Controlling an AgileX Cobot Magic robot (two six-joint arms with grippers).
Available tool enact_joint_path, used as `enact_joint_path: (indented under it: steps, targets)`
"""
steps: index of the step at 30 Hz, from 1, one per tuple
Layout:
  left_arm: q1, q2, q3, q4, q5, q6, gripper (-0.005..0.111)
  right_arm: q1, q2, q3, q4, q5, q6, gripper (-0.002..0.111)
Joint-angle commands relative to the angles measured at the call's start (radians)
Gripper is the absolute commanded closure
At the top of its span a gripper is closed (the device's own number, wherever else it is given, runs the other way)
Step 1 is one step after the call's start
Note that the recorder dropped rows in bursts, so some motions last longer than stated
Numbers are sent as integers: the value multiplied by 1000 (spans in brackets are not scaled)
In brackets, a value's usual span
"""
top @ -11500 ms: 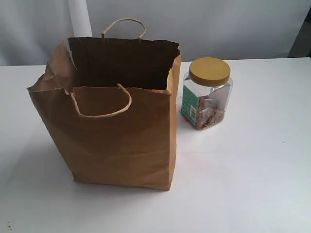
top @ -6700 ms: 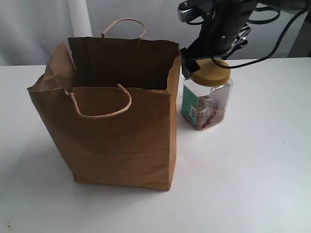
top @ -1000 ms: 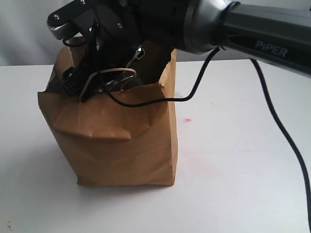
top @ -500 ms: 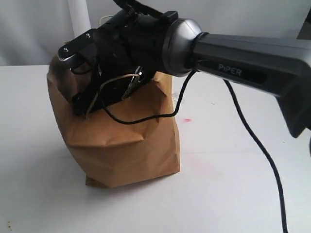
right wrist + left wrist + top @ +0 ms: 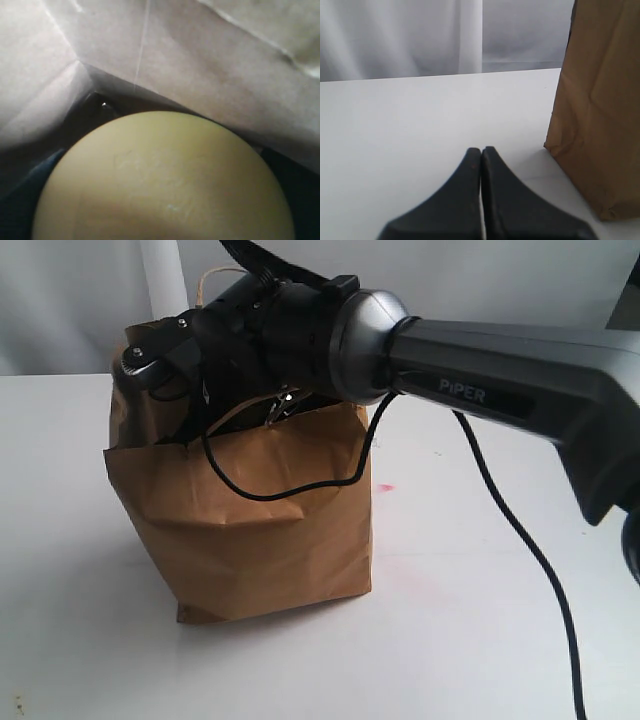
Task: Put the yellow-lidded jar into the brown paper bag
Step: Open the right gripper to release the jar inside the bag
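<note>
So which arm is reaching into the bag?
The right arm, reaching down into the brown paper bag; the left gripper sits outside beside it, jaws shut.

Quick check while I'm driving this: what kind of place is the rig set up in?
Most likely a lab or test bench, not a home: a plain white table, a pale curtain as backdrop, and on it only the brown paper bag, with the right arm reaching into it.

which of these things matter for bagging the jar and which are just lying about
Part of the job: brown paper bag; jar, yellow lid showing inside the bag; right arm reaching into it.
Just there: left end effector, shut beside the bag; red mark on the table; white curtain.
</note>
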Motion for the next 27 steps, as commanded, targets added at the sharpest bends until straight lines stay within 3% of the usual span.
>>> enact_joint_path:
  steps: [1,13,15,19,23,27]
  targets:
    - [-5,3,-2,-4,-9,-4,106,-4,-1,-1,1,2,6,108]
    - [-5,3,-2,-4,-9,-4,106,-4,-1,-1,1,12,5,108]
    - [-5,3,-2,-4,-9,-4,106,-4,-1,-1,1,12,5,104]
    - [-5,3,-2,-4,-9,-4,106,-4,-1,-1,1,12,5,79]
    - [-5,3,-2,-4,-9,-4,106,-4,-1,-1,1,13,5,44]
    - [-5,3,-2,-4,-9,-4,106,-4,-1,-1,1,16,5,25]
